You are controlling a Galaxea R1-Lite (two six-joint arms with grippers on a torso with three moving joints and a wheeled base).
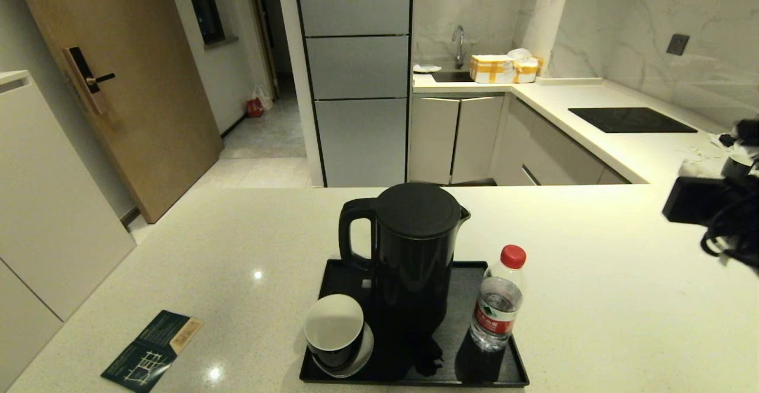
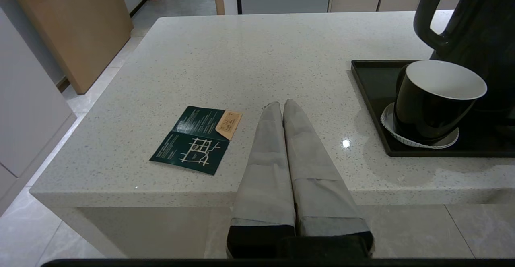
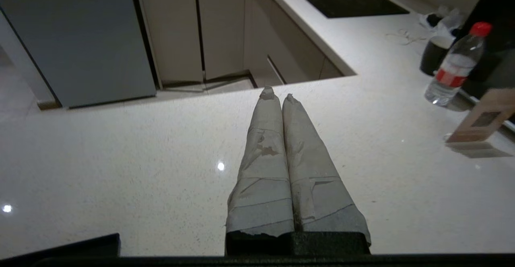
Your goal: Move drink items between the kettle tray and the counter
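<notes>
The tall black kettle [image 1: 415, 256] stands in the middle of the black kettle tray [image 1: 517, 374] on the speckled counter [image 1: 593, 298]. The black cup [image 1: 334, 328], white inside, sits on a saucer at the tray's front left. The red-capped water bottle [image 1: 498, 301] stands at the tray's front right. My left gripper [image 2: 280, 105] is shut and empty over the counter's front edge, left of the tray [image 2: 370, 98] and cup [image 2: 434, 102]. My right gripper [image 3: 277, 94] is shut and empty above bare counter, far right of the tray. Its arm [image 1: 717, 215] shows at the head view's right edge.
A dark green leaflet [image 1: 151, 350] lies on the counter left of the tray. A black cooktop panel [image 1: 631, 120] is set in the back counter. In the right wrist view another red-capped bottle [image 3: 454, 67], a dark cup [image 3: 434, 55] and a card stand [image 3: 483, 118] stand to the right.
</notes>
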